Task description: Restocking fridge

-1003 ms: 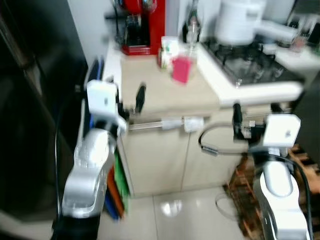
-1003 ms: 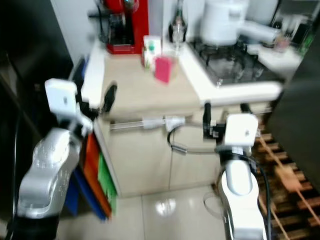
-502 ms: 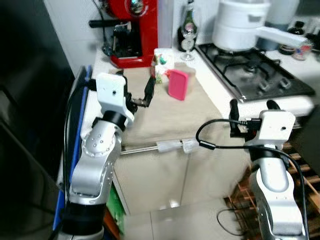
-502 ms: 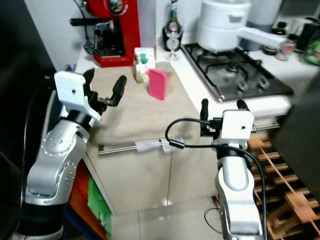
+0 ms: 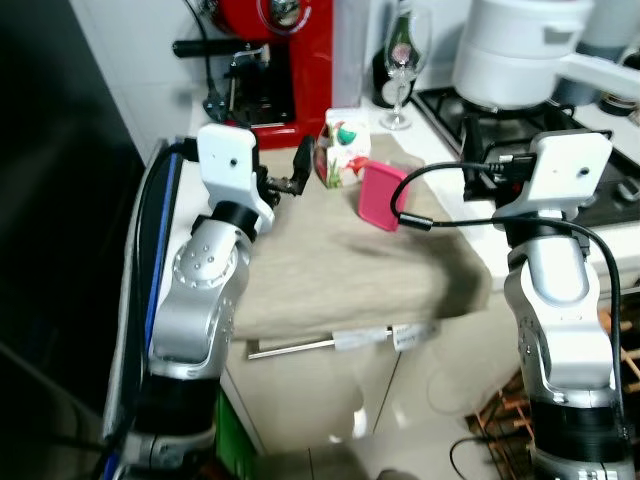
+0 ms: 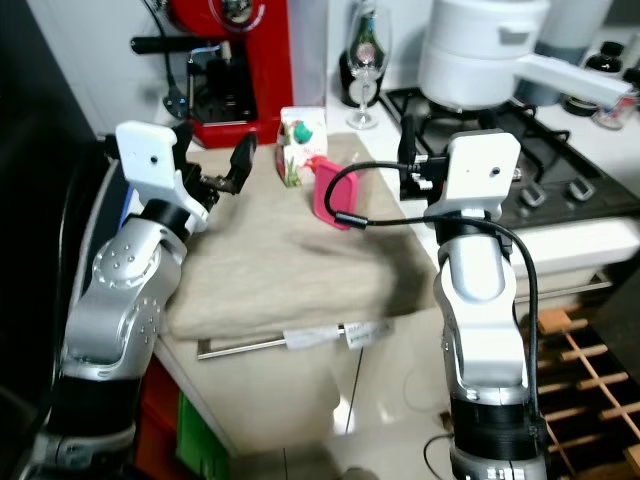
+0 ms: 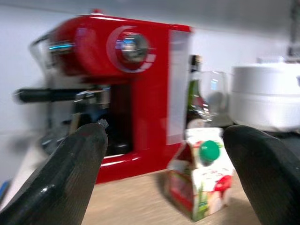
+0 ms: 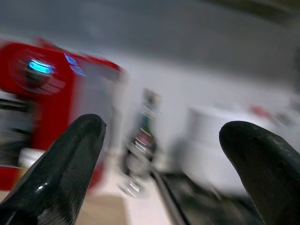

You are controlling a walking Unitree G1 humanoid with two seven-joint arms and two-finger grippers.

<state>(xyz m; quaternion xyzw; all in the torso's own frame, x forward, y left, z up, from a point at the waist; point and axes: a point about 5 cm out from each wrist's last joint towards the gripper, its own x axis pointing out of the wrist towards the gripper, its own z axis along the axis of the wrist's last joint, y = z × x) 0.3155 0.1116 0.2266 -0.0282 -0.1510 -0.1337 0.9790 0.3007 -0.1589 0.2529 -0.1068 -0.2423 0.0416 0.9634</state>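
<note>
Change: the head camera is sitting closer to the beige counter (image 5: 330,270) than half a second ago, so the robot is arriving at the items.
Left gripper (image 5: 283,180): released, fingers spread, hovering just beside the small white juice carton with a green cap (image 7: 202,173).
Right gripper (image 8: 159,154): raised near the stove, fingers parted and holding nothing.
Task items: carton and flat pink container (image 5: 381,197) are standing untouched in front of the red coffee machine (image 5: 270,60).
Earlier difference: both arms are higher; the pictures are sharper.
</note>
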